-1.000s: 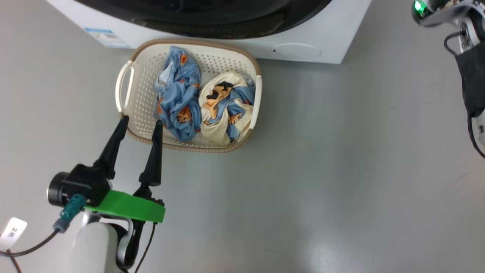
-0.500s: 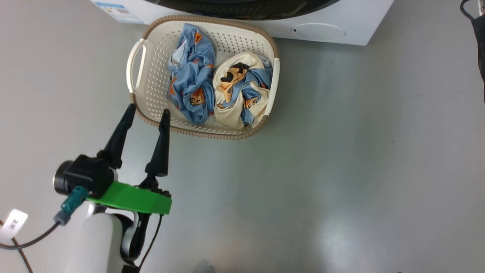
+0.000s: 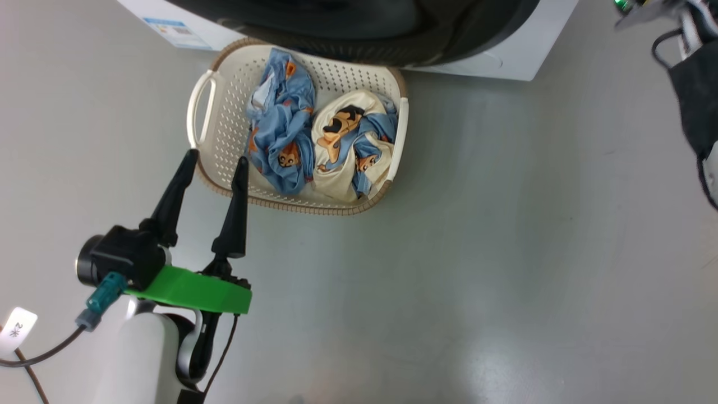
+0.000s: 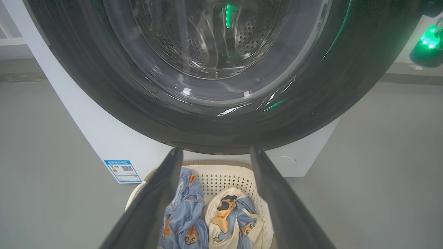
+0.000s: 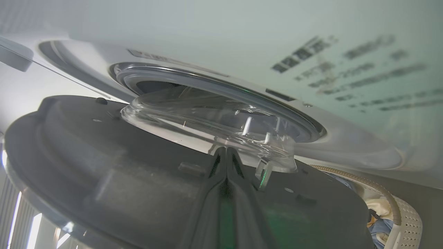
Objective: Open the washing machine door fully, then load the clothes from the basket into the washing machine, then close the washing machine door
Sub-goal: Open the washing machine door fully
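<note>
Here our left gripper gapes wide above the glossy grey floor; our right gripper is pinched together.

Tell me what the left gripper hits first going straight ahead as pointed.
Likely the lower black rim of the washing machine door, straight past the left gripper; the basket lies just below that line. Depth unclear.
</note>
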Motion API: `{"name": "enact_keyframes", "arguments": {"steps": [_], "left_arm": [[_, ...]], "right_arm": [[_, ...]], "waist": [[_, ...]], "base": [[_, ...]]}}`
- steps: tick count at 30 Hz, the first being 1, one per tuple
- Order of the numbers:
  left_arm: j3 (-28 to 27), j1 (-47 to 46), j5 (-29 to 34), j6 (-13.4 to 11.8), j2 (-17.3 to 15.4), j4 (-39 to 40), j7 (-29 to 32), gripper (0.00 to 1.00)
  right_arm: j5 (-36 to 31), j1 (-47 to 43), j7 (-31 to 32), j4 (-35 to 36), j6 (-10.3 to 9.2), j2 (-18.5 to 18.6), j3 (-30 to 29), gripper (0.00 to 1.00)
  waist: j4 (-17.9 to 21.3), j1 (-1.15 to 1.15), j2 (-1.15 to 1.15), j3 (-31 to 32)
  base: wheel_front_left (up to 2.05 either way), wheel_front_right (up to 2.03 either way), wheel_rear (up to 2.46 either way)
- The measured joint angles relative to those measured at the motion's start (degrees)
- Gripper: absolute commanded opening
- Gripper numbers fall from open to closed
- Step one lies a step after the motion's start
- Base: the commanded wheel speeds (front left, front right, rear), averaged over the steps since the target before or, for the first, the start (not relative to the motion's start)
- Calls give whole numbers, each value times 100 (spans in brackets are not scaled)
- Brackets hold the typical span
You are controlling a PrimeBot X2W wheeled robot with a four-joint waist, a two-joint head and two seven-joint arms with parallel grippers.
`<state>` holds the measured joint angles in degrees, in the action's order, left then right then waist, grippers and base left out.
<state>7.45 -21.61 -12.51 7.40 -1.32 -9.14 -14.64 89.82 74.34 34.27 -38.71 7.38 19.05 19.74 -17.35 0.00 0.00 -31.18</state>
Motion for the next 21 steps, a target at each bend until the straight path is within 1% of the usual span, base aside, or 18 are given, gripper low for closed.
{"name": "enact_keyframes", "arguments": {"steps": [8,13,21], "left_arm": [[-56,88,26,0,-1,-42,0,100],[-167,308,82,0,-2,-89,0,100],[-226,436,174,0,-3,-191,0,100]], "right_arm": [[-19,-492,164,198,0,-44,197,0],[-25,-841,247,313,1,-119,318,0],[4,-1366,357,662,0,-214,439,0]], "waist": [[75,0,0,274],[113,0,0,481],[151,0,0,810]], "base": [[0,0,0],[0,0,0],[0,0,0]]}}
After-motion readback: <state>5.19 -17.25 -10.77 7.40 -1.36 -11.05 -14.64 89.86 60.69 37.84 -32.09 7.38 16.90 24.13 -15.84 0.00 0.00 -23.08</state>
